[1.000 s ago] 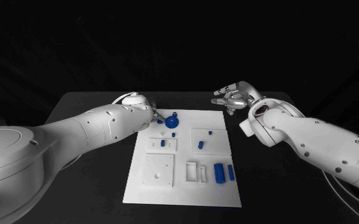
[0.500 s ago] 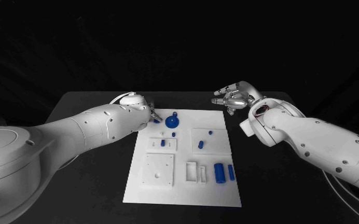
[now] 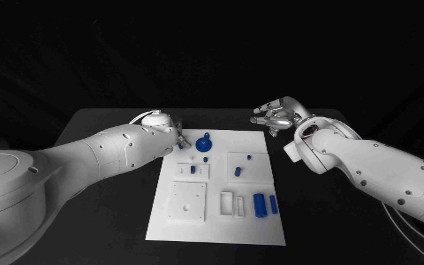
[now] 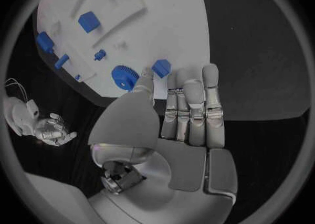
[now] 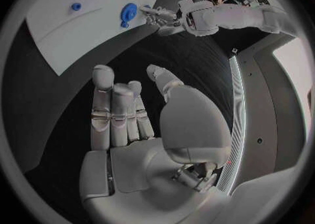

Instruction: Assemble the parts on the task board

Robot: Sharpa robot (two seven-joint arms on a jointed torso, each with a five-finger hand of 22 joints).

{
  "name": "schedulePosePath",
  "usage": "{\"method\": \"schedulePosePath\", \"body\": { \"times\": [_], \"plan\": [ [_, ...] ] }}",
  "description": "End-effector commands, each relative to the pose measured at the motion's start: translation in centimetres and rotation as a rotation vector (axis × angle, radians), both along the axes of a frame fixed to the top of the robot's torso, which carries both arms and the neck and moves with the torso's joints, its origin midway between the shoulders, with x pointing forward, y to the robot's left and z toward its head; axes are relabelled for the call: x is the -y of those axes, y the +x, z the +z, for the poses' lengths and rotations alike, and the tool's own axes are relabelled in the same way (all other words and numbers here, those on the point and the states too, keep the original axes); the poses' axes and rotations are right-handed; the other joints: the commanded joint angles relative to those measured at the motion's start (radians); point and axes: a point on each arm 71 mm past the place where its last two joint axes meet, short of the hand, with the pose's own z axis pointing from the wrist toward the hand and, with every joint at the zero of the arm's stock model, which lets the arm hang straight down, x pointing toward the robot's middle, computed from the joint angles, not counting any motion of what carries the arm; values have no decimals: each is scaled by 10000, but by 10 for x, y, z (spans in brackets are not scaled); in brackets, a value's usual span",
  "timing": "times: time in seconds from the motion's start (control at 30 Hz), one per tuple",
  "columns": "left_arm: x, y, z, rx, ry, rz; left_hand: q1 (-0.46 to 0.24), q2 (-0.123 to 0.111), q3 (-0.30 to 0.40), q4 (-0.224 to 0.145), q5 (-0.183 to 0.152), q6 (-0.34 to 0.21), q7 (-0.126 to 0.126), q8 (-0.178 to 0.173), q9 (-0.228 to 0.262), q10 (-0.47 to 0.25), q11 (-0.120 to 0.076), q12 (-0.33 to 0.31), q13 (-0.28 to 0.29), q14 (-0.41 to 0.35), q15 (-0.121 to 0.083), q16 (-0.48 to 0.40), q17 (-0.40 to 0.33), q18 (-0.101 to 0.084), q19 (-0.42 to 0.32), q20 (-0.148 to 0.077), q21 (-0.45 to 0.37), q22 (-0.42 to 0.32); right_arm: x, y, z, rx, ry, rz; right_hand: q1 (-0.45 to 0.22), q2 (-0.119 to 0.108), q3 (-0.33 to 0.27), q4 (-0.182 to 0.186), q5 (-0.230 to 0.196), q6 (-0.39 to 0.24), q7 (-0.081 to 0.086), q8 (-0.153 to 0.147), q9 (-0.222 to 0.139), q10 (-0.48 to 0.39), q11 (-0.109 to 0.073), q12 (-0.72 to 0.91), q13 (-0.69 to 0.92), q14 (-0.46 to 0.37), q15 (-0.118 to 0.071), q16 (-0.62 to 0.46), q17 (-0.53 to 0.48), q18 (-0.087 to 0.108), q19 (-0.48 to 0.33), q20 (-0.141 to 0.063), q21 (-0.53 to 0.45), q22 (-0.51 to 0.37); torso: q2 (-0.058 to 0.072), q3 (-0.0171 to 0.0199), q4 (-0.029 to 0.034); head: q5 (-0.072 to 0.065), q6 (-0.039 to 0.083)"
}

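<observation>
The white task board (image 3: 216,225) lies in the middle of the table. A blue gear (image 3: 204,144) stands near its far edge, also seen from the wrists (image 4: 124,76) (image 5: 129,11). My left hand (image 3: 163,124) is at the board's far left corner. Its thumb is close to a small blue block (image 3: 182,145) (image 4: 161,67) just beside the gear, while the other fingers (image 4: 197,103) stretch out straight. My right hand (image 3: 276,115) hovers off the board's far right corner, fingers (image 5: 115,108) apart and holding nothing.
On the board lie a thick blue cylinder (image 3: 259,204), a thin blue pin (image 3: 273,203), short pegs (image 3: 237,170) (image 3: 193,168) and a raised white square (image 3: 188,200). Black table surrounds the board.
My left hand has drawn slightly left, away from the gear, and the small blue block has moved with it. The right hand has stayed put.
</observation>
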Motion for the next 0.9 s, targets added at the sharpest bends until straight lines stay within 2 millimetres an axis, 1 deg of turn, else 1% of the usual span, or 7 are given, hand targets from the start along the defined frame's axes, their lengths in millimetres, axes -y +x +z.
{"method": "schedulePosePath", "body": {
  "times": [0.03,0.07,0.17,0.33,0.7,0.77,0.9],
  "plan": [
    [-2,-8,-18,-556,982,-123,-153,-237,218,275,-4,-88,53,-266,-860,-60,3,52,8,-61,18,-27,10,-68,-35,30,-58,194,-1,-1,0,-52,-36,128,-104,15,47,-8,56,10,32,-12,-10,-76,-9,39,-8,-96,1,8,-8,115,-70,13,-54,438,-3,-5,4,20,-2],
    [-1,-9,-18,-515,1074,-187,-287,-363,276,503,33,-81,56,-292,-885,-65,14,55,6,-58,24,-29,8,-68,-40,30,-71,189,-1,-1,0,-53,-35,129,-104,15,47,-8,56,10,32,-12,-10,-76,-9,39,-8,-96,1,8,-8,115,-70,13,-54,438,-3,-6,4,27,2],
    [1,-10,-18,-449,1218,-281,-397,-509,335,882,66,-73,58,-321,-920,-67,15,67,10,-58,20,-22,10,-67,-22,29,-77,194,-2,-1,0,-56,-33,135,-104,15,47,-8,56,10,32,-12,-10,-76,-9,39,-8,-96,1,8,-8,115,-70,13,-54,438,-1,-8,2,42,10],
    [3,-11,-18,-407,1320,-327,-434,-430,402,1016,119,-53,51,-309,-919,-59,10,74,13,-46,15,-14,12,-66,-12,24,-73,195,-2,-1,0,-61,-30,151,-104,15,47,-8,56,10,32,-12,-10,-76,-9,39,-8,-96,1,8,-8,115,-70,13,-54,438,9,-8,-7,78,32],
    [-3,-11,-18,-220,1140,-337,-312,-128,398,602,144,-97,68,-318,-940,-89,24,43,-11,-62,29,-88,-25,-66,-27,35,-122,188,-2,-1,-1,-67,-39,147,-104,15,47,-8,56,10,32,-12,-10,-76,-9,39,-8,-96,1,8,-8,115,-70,13,-54,438,2,8,-8,98,56],
    [-7,-11,-17,-126,902,-318,-275,-30,353,495,177,-157,123,-510,-1041,-61,81,-268,-204,-32,76,-133,-54,-17,-3,92,-148,192,-1,-1,0,-63,-41,139,-104,15,47,-8,56,10,32,-12,-10,-76,-9,39,-8,-96,1,8,-8,115,-70,13,-54,438,-4,8,-3,85,56],
    [-14,-13,-16,12,0,-191,-308,-69,381,586,183,-117,159,-765,-1146,15,106,-522,-396,-43,102,-200,-102,-1,-26,113,-218,176,0,-1,0,-55,-49,118,-115,15,43,11,58,-3,34,-13,-11,-81,-7,40,-14,-100,3,-2,-17,118,-74,16,-79,433,-13,6,13,69,70]
  ]
}}
